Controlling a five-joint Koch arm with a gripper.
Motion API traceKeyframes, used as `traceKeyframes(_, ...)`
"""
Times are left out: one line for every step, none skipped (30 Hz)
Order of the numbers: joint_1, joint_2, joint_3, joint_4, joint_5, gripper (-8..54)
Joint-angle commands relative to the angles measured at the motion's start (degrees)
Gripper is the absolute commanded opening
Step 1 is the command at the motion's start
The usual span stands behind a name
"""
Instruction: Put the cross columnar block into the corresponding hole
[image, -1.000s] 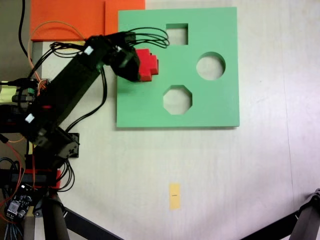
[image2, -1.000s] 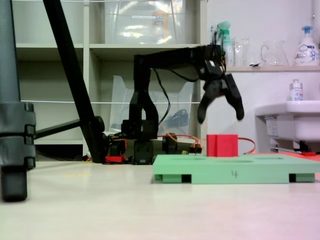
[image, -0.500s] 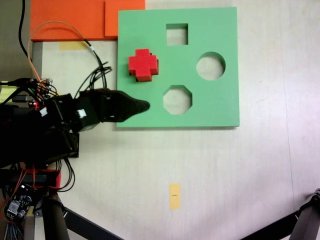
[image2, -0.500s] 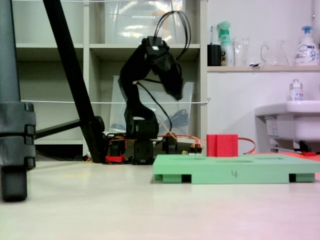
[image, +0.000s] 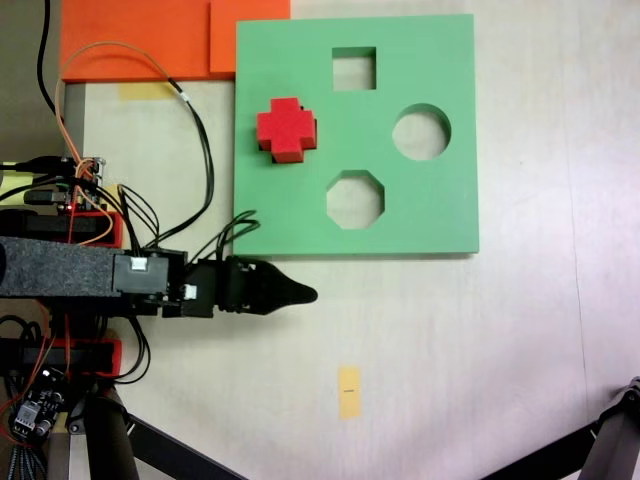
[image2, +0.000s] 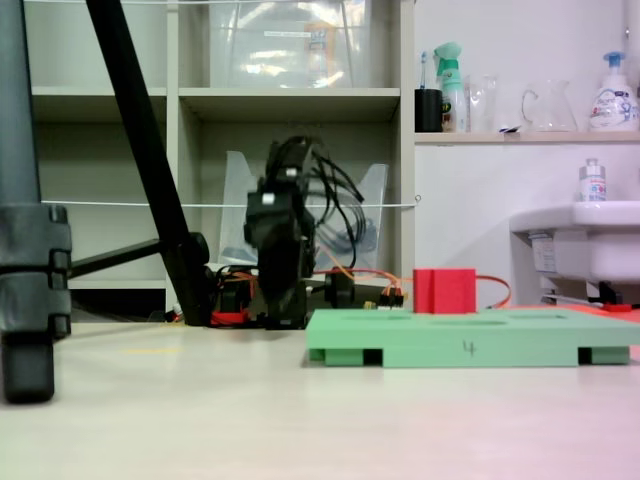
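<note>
Red cross block (image: 286, 129) seated (green board (image: 420, 200))

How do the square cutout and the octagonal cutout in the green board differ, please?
The square cutout has four straight sides, while the octagonal cutout has eight. In the top-down fixed view the square one sits near the green board's upper edge and looks smaller; the octagonal one sits lower, near the lower edge. Both are unfilled and show the table through them.
</note>
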Motion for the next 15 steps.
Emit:
traceKeyframes(0.79, 4.48, 3.69, -10.02, -0.79, 46.7)
traceKeyframes(1.32, 4.48, 7.82, -12.83, -0.79, 46.7)
traceKeyframes(1.41, 4.48, 11.34, -14.85, -0.79, 46.7)
traceKeyframes(1.32, 4.48, 13.01, -15.21, -0.79, 46.7)
traceKeyframes(1.32, 4.48, 15.38, -15.21, -0.79, 46.7)
traceKeyframes(1.23, 4.48, 16.79, -15.21, -0.7, 46.7)
traceKeyframes(1.14, 4.48, 17.84, -15.21, -0.79, 46.7)
traceKeyframes(1.14, 4.48, 18.72, -15.21, -0.79, 46.6)
traceKeyframes(1.05, 4.48, 19.51, -15.21, -0.79, 46.6)
traceKeyframes(0.97, 4.48, 19.6, -15.03, -0.88, 46.4)
traceKeyframes(0.97, 4.39, 19.86, -15.21, -0.97, 44.1)
traceKeyframes(0.97, 4.39, 20.65, -15.47, -1.05, 39.6)
traceKeyframes(0.97, 4.39, 20.92, -16.17, -1.05, 36.8)
traceKeyframes(0.97, 4.39, 21.01, -16.61, -1.05, 34.8)
traceKeyframes(0.97, 4.39, 21.01, -16.61, -1.05, 32.6)
